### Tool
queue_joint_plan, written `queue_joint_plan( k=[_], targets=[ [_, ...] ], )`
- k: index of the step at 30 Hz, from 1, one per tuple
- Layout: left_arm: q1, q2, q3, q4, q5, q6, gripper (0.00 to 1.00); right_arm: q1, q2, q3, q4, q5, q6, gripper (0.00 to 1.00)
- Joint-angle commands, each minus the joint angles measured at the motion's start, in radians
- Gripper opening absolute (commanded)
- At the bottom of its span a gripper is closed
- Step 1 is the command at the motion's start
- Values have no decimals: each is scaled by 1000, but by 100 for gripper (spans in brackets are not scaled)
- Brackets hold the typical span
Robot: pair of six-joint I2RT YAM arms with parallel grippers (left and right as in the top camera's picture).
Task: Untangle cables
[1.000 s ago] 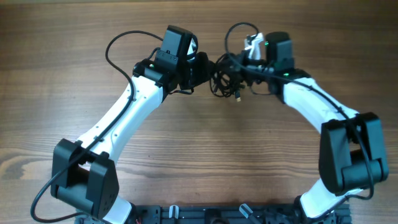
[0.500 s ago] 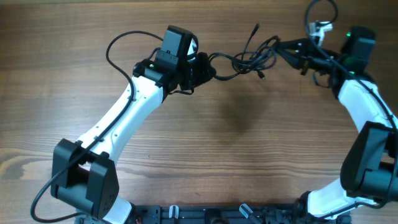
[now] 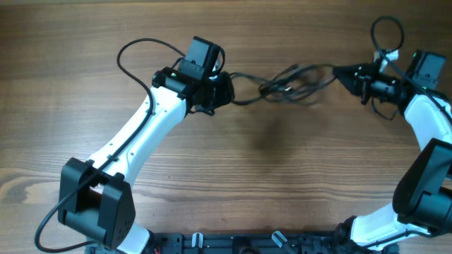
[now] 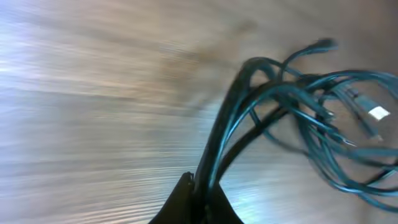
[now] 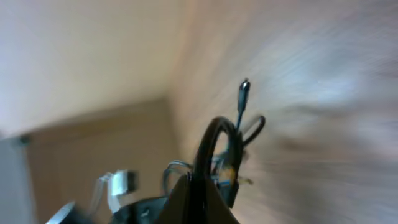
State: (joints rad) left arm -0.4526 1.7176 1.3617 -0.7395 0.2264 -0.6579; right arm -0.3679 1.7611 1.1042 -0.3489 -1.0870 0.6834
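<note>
I see cables [image 3: 286, 83] strung between left gripper [image 3: 227, 90] and right gripper [image 3: 340, 71], both clamped on strands. Knot mid-span unresolved; I judge most untangling left.

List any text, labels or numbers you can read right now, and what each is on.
No readable text in any view.
cables: plain black, no markings show.
light plug: too blurred to tell whether it carries any print.
Both wrist views are motion-blurred, so small print there would be unreadable.
</note>
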Motion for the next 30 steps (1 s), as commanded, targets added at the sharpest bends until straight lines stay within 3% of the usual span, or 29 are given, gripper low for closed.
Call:
queue_joint_plan(
  k=[1, 5, 9, 11, 15, 17, 19, 20, 22, 25, 30],
  targets=[
    [10, -8, 6, -76, -301, 53, 6, 11, -30, 14, -65, 257, -156, 4],
    [13, -8, 6, -135, -464, 52, 7, 5, -30, 14, -78, 312, -161, 4],
    [13, -8, 6, -132, -462, 52, 9, 4, -35, 18, -97, 312, -182, 5],
    [13, -8, 6, -132, -459, 52, 15, 4, -38, 31, -129, 296, -211, 4],
    [25, -12, 12, -130, -449, 62, 16, 4, -63, 96, -253, 324, -287, 5],
    [37, -20, 31, -130, -391, 113, 15, 4, -82, 131, -307, 340, -328, 17],
    [45, -32, 63, -127, -309, 173, 19, 4, -107, 163, -356, 333, -372, 54],
    [45, -37, 77, -120, -267, 201, 22, 4, -115, 172, -377, 332, -383, 66],
    [44, -46, 119, -75, -99, 261, 31, 4, -129, 188, -430, 353, -394, 99],
    [39, -42, 121, 38, 68, 257, 36, 4, -141, 200, -457, 393, -391, 100],
    [-23, 41, 121, 266, 84, 220, 38, 4, -197, 201, -427, 451, -341, 100]
  ],
)
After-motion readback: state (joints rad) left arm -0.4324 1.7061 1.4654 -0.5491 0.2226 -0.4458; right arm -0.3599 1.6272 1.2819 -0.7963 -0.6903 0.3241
